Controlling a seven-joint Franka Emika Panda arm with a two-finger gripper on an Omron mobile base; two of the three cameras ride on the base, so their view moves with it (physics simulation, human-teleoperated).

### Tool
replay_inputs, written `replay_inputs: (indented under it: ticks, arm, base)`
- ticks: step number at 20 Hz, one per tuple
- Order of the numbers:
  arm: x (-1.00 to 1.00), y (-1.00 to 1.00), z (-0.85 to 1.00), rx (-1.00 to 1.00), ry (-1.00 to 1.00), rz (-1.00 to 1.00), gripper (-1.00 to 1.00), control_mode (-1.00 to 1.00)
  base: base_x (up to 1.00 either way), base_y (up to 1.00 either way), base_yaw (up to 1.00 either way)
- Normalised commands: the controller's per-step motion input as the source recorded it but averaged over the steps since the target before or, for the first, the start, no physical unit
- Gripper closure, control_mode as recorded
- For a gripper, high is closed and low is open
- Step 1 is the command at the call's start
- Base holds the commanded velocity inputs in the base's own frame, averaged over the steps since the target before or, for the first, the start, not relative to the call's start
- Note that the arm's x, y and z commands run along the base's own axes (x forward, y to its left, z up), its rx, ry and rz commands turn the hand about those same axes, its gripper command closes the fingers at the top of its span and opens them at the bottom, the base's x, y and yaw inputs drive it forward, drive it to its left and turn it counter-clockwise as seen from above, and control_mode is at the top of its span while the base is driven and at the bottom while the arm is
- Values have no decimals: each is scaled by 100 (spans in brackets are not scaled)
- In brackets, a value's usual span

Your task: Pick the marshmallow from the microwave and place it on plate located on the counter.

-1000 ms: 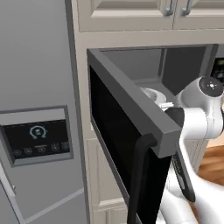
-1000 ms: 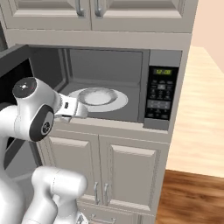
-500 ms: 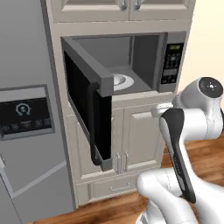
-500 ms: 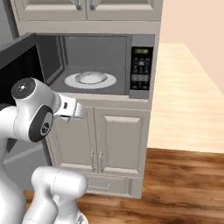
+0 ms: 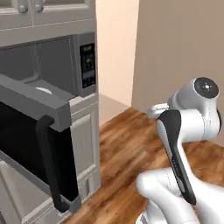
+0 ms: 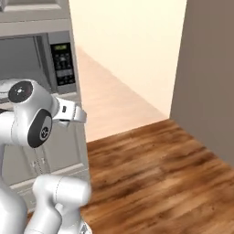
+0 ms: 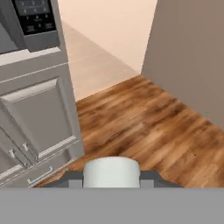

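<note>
One item held: a white cylindrical marshmallow (image 7: 111, 171) sits at the near edge of the hand view, clamped between the claw's (image 7: 111, 178) dark tips.
Claw state: closed on the marshmallow, its tips held well apart by it.
Microwave: the large dark grey microwave (image 5: 65, 65) stands to the left, its black glass door (image 5: 30, 144) swung open.
Inside: a pale round turntable (image 5: 43, 91) shows in the cavity.
Floor: brown wooden boards (image 6: 155, 169) lie to the right, below the held marshmallow.
Cabinets: beige panelled doors (image 7: 39, 118) sit under the microwave.
</note>
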Motion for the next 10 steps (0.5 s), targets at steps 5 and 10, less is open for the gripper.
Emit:
replay_inputs:
  ticks: [5,10]
  arm:
    - [0,0,0,0,0,0,100,100]
    - [0,0,0,0,0,0,100,100]
  base:
    - [0,0,-100]
    - [0,0,-100]
